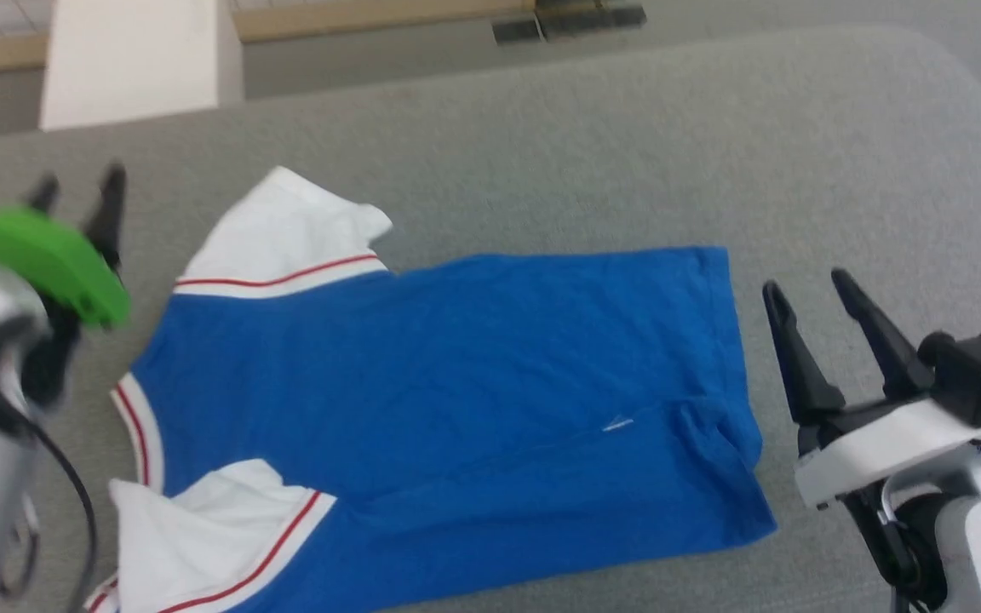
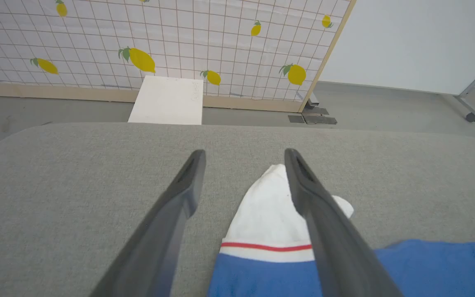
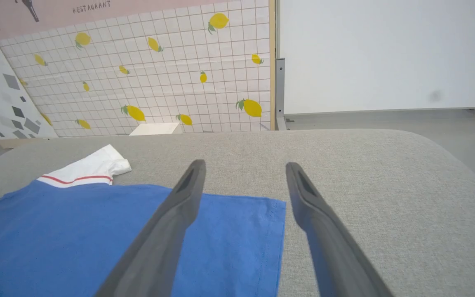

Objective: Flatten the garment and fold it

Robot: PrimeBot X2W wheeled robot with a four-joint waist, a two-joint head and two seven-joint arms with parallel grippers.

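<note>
Pincers spread: left pincer (image 1: 82, 179), right pincer (image 1: 805, 281); garment (image 1: 456, 383) lies on grey fabric surface (image 1: 627, 153); lemon-print tiled wall (image 2: 179, 41) behind.

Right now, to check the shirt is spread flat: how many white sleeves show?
2. The far sleeve lies at the upper left of the garment in the head view; the near sleeve lies at its lower left, partly out of frame.
</note>
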